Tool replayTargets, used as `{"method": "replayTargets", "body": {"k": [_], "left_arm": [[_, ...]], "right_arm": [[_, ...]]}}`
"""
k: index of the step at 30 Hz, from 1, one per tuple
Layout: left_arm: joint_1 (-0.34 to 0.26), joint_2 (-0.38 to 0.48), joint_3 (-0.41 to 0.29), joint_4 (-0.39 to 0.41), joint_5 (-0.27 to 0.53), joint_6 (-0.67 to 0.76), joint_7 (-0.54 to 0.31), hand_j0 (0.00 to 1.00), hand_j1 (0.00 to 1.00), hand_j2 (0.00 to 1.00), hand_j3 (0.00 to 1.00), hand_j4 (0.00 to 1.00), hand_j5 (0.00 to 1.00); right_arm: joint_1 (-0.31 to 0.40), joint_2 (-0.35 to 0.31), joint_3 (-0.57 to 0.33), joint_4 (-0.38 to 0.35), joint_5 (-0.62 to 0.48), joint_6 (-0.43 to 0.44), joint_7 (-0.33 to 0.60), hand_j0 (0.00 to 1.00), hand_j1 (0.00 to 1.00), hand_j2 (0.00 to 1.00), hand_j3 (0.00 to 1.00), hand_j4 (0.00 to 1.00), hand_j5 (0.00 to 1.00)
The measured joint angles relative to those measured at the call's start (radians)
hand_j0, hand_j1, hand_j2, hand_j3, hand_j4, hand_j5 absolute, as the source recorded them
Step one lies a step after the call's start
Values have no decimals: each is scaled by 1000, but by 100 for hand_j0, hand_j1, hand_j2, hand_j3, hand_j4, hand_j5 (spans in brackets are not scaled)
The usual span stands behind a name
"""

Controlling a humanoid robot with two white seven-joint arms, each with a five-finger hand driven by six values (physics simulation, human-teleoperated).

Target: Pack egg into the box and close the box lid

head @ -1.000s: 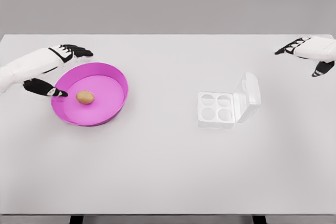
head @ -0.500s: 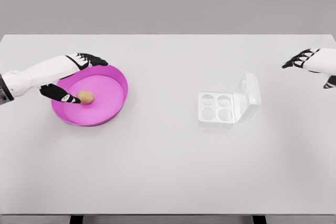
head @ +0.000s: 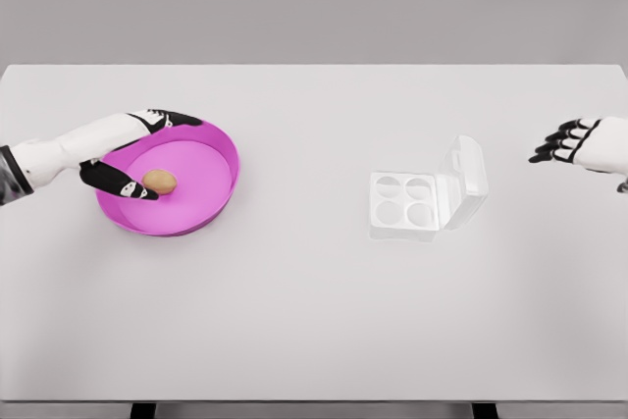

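A brown egg (head: 160, 182) lies in a shallow magenta plate (head: 211, 182) at the left of the white table. My left hand (head: 147, 154) reaches over the plate's left rim, fingers spread, thumb (head: 128, 186) low beside the egg and the other fingers (head: 175, 119) along the far rim; it holds nothing. A clear egg box (head: 404, 202) with four empty cups sits right of centre, its lid (head: 464, 179) standing open on the right side. My right hand (head: 574, 143) hovers at the far right edge, fingers loosely extended, empty.
The white table (head: 314, 321) stretches wide between plate and box and in front of both. Its front edge runs along the bottom of the view.
My left hand has come right over the plate's rim, and its thumb now rests close beside the egg. My right hand has drifted down and toward the right edge.
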State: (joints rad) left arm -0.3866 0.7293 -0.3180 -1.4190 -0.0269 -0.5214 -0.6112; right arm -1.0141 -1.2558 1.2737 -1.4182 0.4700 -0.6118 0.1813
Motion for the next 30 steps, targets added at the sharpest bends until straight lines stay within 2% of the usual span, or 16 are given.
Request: {"method": "replayTargets", "body": {"k": [3, 8, 11, 13, 18, 23, 30], "left_arm": [[-3, 19, -23, 0, 14, 90, 0, 96, 96, 96, 96, 96, 96], [-8, 35, -56, -1, 20, 183, 0, 95, 95, 95, 95, 95, 95], [-8, 38, -64, 0, 20, 197, 0, 89, 89, 89, 89, 89, 89], [-8, 38, -67, 1, 18, 201, 0, 83, 83, 83, 83, 83, 83], [-8, 37, -70, 13, 13, 205, 0, 81, 81, 81, 81, 81, 81], [-8, 35, -70, 28, 11, 205, 0, 81, 81, 81, 81, 81, 81], [-6, 28, -68, 38, -34, 206, 0, 81, 81, 81, 81, 81, 81]], "right_arm": [[9, -35, 0, -73, 19, 0, 0, 100, 100, 100, 100, 100, 100], [23, -55, 0, -148, 57, 0, 3, 100, 100, 100, 100, 100, 100], [23, -58, -1, -181, 77, 0, 3, 100, 100, 100, 100, 100, 100], [23, -59, -2, -190, 83, 0, 3, 100, 100, 100, 100, 100, 100], [23, -59, -2, -197, 87, 0, 2, 100, 100, 100, 100, 100, 100], [23, -55, -6, -196, 88, 0, 2, 100, 100, 100, 100, 100, 100], [25, -48, -20, -194, 88, 0, 3, 100, 100, 100, 100, 100, 100]]}}
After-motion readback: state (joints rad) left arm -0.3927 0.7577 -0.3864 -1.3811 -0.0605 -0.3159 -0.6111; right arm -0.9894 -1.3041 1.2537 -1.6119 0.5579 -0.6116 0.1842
